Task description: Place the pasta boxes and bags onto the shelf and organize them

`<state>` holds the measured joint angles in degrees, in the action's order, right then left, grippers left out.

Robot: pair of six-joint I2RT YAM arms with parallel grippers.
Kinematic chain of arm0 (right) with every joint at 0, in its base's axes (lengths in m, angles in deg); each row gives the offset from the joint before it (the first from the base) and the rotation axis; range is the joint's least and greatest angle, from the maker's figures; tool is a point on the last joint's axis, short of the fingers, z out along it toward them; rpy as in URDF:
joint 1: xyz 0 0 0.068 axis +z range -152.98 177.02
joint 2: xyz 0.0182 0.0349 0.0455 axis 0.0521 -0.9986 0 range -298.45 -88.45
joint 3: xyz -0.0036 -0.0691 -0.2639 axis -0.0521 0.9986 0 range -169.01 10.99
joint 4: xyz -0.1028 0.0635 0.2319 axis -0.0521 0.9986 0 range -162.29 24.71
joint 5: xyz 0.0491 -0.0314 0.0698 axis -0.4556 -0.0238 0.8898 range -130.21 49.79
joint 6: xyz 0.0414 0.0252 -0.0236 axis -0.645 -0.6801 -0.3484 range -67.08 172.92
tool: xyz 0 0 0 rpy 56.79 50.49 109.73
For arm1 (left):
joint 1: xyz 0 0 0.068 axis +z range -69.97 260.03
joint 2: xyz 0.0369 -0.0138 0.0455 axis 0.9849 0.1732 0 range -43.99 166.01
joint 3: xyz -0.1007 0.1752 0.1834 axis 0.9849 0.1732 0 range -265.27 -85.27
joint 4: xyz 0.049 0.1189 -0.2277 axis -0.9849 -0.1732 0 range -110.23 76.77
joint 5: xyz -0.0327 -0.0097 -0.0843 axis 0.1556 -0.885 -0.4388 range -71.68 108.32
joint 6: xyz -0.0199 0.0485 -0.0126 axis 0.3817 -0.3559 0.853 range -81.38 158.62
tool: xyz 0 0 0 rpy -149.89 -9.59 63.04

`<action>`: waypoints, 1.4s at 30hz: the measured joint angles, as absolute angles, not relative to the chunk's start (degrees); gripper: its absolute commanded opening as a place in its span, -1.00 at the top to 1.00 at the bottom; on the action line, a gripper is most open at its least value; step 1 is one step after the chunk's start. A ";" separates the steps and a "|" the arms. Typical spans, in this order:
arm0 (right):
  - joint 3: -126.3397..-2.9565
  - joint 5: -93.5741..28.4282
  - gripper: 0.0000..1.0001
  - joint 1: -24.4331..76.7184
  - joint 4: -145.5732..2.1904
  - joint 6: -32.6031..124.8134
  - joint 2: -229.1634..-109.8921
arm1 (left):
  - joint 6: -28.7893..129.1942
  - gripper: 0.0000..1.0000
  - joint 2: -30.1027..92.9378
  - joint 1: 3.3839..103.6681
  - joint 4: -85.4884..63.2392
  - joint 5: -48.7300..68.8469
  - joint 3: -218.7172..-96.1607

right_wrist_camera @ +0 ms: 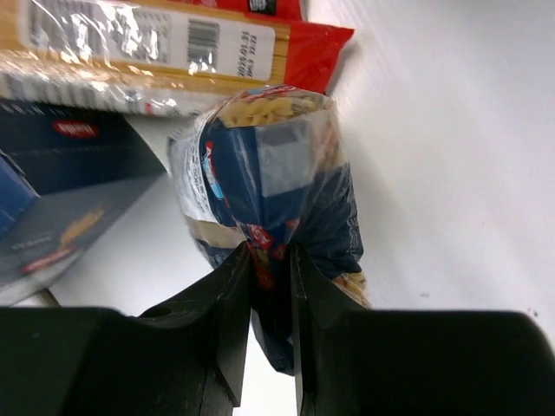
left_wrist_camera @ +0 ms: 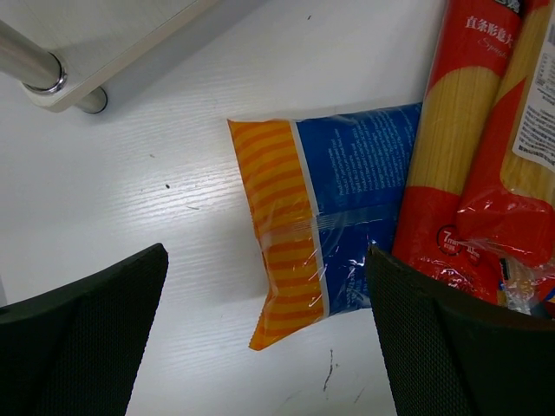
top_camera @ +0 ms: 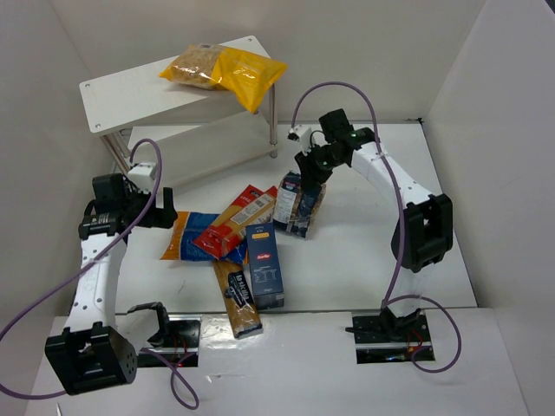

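One crinkly clear bag (right_wrist_camera: 269,173) clamped by right jaws; left jaws apart, likely over flat orange-and-blue bag (left_wrist_camera: 329,217).

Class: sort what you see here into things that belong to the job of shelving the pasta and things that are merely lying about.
Belong to the job:
shelf; yellow bag; clear blue-label bag, pinched by the right gripper; orange-and-blue bag; red spaghetti pack; dark blue box; tan-and-dark box.

Merely there:
purple cables; white table.
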<state>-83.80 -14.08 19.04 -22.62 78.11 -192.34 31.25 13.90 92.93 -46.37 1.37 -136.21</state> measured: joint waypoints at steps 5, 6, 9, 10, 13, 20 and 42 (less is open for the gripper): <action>-84.74 -8.93 1.00 17.31 -23.23 76.12 -192.34 | 31.07 -1.00 12.00 92.91 -46.44 -0.49 -136.21; -85.06 -8.05 1.00 17.03 -23.19 75.81 -192.34 | 31.03 -1.00 11.56 92.93 -46.46 -1.12 -136.19; -86.90 -5.32 1.00 16.57 -23.51 74.81 -192.34 | 30.90 -1.00 10.40 92.93 -46.51 -2.83 -136.21; -87.67 -4.47 1.00 16.48 -23.75 74.59 -192.32 | 30.87 -1.00 10.01 92.93 -46.51 -3.24 -136.19; -88.34 -3.48 -0.07 16.46 -25.46 73.56 -191.69 | 30.52 -1.00 8.96 92.93 -46.46 -4.20 -136.19; -76.50 -11.48 -1.00 15.69 -32.32 71.16 -187.86 | 29.76 -1.00 8.57 92.93 -46.44 -5.08 -136.19; -55.25 -2.17 -1.00 2.47 -48.04 52.87 -187.43 | 29.74 -1.00 8.63 92.93 -46.29 -5.12 -136.19</action>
